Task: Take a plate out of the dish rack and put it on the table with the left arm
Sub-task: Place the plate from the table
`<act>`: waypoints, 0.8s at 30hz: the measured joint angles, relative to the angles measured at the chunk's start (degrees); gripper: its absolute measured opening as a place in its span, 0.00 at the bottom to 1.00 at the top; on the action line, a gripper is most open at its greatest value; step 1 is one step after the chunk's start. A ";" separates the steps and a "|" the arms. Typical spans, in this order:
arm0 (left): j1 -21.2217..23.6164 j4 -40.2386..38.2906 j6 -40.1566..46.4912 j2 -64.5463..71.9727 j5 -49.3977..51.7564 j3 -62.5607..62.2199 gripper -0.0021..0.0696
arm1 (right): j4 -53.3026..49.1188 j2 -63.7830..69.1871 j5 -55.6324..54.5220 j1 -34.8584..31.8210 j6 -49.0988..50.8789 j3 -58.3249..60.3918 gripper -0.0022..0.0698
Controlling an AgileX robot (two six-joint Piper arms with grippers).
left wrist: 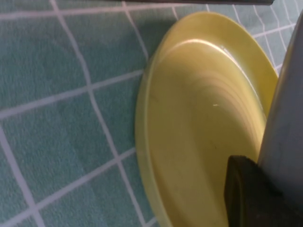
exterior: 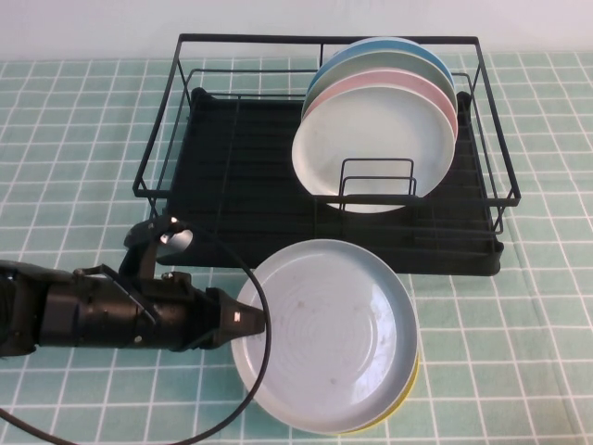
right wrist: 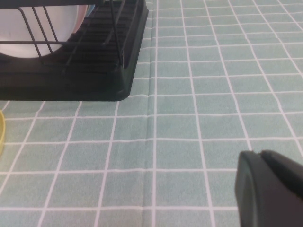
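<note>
My left gripper (exterior: 243,320) is shut on the left rim of the pale grey-blue plate (exterior: 334,334), in front of the black dish rack (exterior: 232,185). The plate hangs roughly level over a yellow plate (exterior: 405,397) lying on the teal grid table (exterior: 74,139). In the left wrist view one black finger (left wrist: 246,194) presses the grey-blue plate (left wrist: 286,118), and the yellow plate (left wrist: 199,123) lies below it. I cannot tell whether the two plates touch. My right gripper (right wrist: 259,158) is shut and empty low over the table (right wrist: 213,94); it is out of the high view.
Four plates stand upright at the rack's right end: white (exterior: 371,139) in front, pink (exterior: 435,88), pale green and blue (exterior: 371,51) behind. The rack's corner (right wrist: 94,56) shows in the right wrist view. A black cable (exterior: 264,371) loops from the left arm.
</note>
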 joint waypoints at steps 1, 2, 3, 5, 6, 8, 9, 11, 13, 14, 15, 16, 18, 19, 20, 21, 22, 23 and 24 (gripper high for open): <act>0.00 -0.27 1.06 0.00 -0.05 0.00 0.10 | 0.00 0.00 0.00 0.00 0.00 0.00 0.00; 0.00 -0.42 1.92 0.00 -0.15 0.00 0.10 | 0.00 0.00 0.00 0.00 0.00 0.00 0.00; 0.00 -0.50 2.48 0.00 -0.20 0.00 0.10 | 0.00 0.00 0.00 0.00 0.00 0.00 0.00; 0.00 -0.64 3.06 0.00 -0.45 0.00 0.11 | 0.00 0.00 0.00 0.00 0.00 0.00 0.01; 0.00 -0.64 3.30 0.00 -0.61 0.00 0.11 | 0.00 0.00 0.00 0.00 0.00 0.00 0.01; -0.25 -0.79 3.60 0.00 -1.43 0.00 0.13 | 0.00 0.00 0.00 0.00 0.00 0.00 0.00; -0.64 -1.04 4.03 0.00 -1.87 0.00 0.15 | 0.00 0.00 0.00 0.00 0.00 0.00 0.00; -1.74 -1.52 4.54 0.00 -2.77 0.00 0.19 | 0.00 0.00 0.00 0.00 0.00 0.00 0.00; -3.34 -1.61 4.93 0.00 -4.29 0.00 0.25 | 0.00 0.00 0.00 0.00 0.00 0.00 0.00; -4.15 -1.61 4.98 0.00 -5.25 0.00 0.28 | 0.00 0.00 0.00 0.00 0.00 0.00 0.00; -4.78 -1.61 4.98 0.03 -5.97 -0.14 0.31 | 0.00 0.00 0.00 0.00 0.00 0.00 0.00; -5.44 -1.61 5.03 0.03 -6.79 -0.42 0.34 | 0.00 0.00 0.00 0.00 0.00 0.00 0.01; -6.28 -1.61 5.12 0.03 -7.91 -0.86 0.40 | 0.00 0.00 0.00 0.00 0.00 0.00 0.01; -6.60 -1.61 5.12 0.03 -8.14 -1.16 0.43 | 0.00 0.00 0.00 0.00 0.00 0.00 0.00; -6.70 -1.61 5.12 0.03 -8.25 -1.27 0.45 | 0.00 0.00 0.00 0.00 0.00 0.00 0.00; -6.70 -1.47 5.12 0.03 -8.37 -1.50 0.46 | 0.00 0.00 0.00 0.00 0.00 0.00 0.00; -6.81 -0.99 5.12 0.03 -8.50 -1.61 0.47 | 0.00 0.00 0.00 0.00 0.00 0.00 0.00; -6.81 -0.29 4.98 0.03 -8.58 -1.87 0.48 | 0.00 0.00 0.00 0.00 0.00 0.00 0.00; -6.81 0.32 4.72 0.03 -8.71 -2.05 0.48 | 0.00 0.00 0.00 0.00 0.00 0.00 0.00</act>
